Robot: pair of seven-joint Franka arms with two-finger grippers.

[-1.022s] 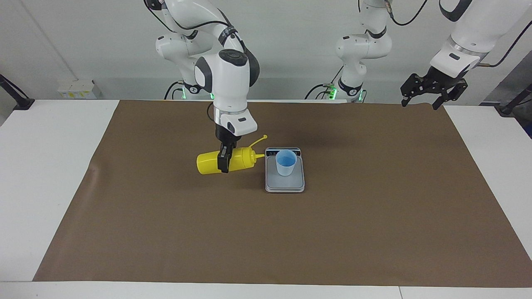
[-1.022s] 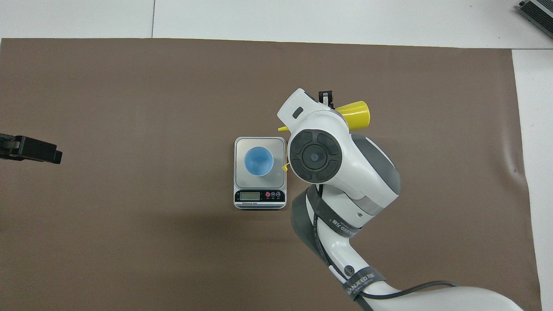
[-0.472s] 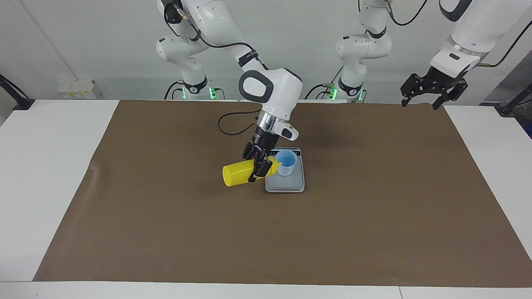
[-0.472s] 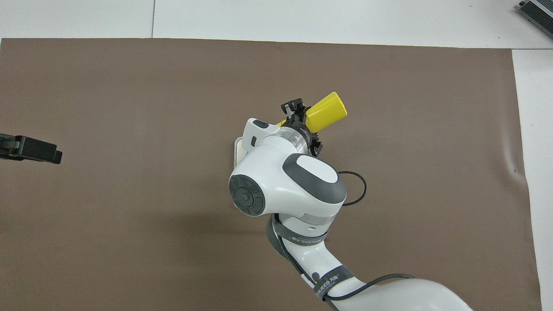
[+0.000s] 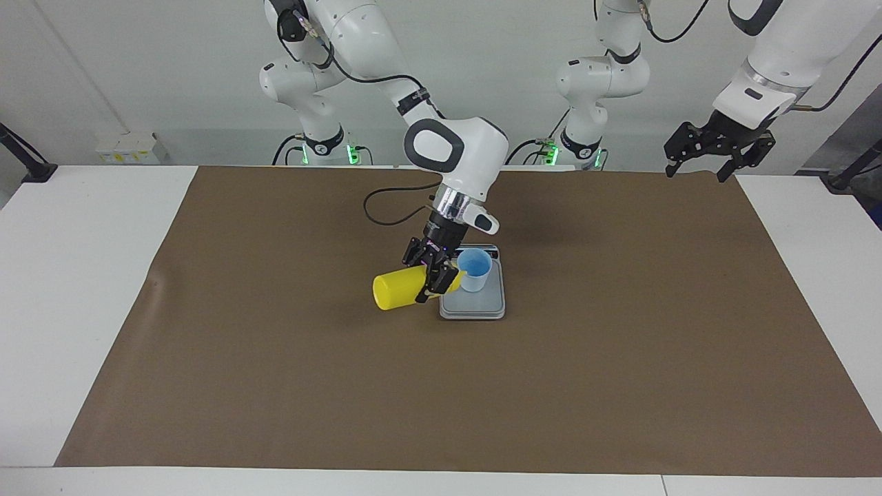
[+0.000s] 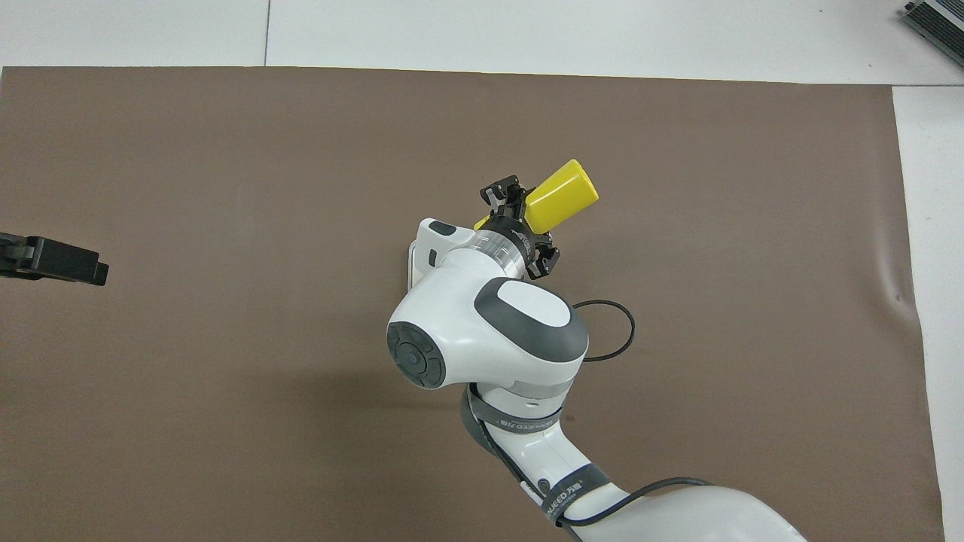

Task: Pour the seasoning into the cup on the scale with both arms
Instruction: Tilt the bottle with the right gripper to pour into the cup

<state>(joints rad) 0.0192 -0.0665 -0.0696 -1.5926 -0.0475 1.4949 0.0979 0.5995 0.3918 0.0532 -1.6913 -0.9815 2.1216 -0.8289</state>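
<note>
While your right gripper is clamped tight around the yellow bottle, gripping it near the shoulder end with the body tipped over onto its side, think of everything from that grip outward. The nozzle sticks out from your fingers toward the blue cup, reaching to about its rim, though your wrist hides the tip and you cannot tell from above whether it is truly over the opening. The flat base of the bottle points away from the cup, toward the right arm's end of the table. Just under the nozzle end, the cup stands upright on the scale, which lies on the brown mat. To pour well, roll the wrist slowly so the nozzle dips below the base, keep the tip over the middle of the cup, and do not nudge the rim, since a light cup like that would probably tip or slide off the plate. Your left gripper hangs wide open with nothing in it, well away over the left arm's end of the mat, waiting; bring it in if the cup needs steadying.
</note>
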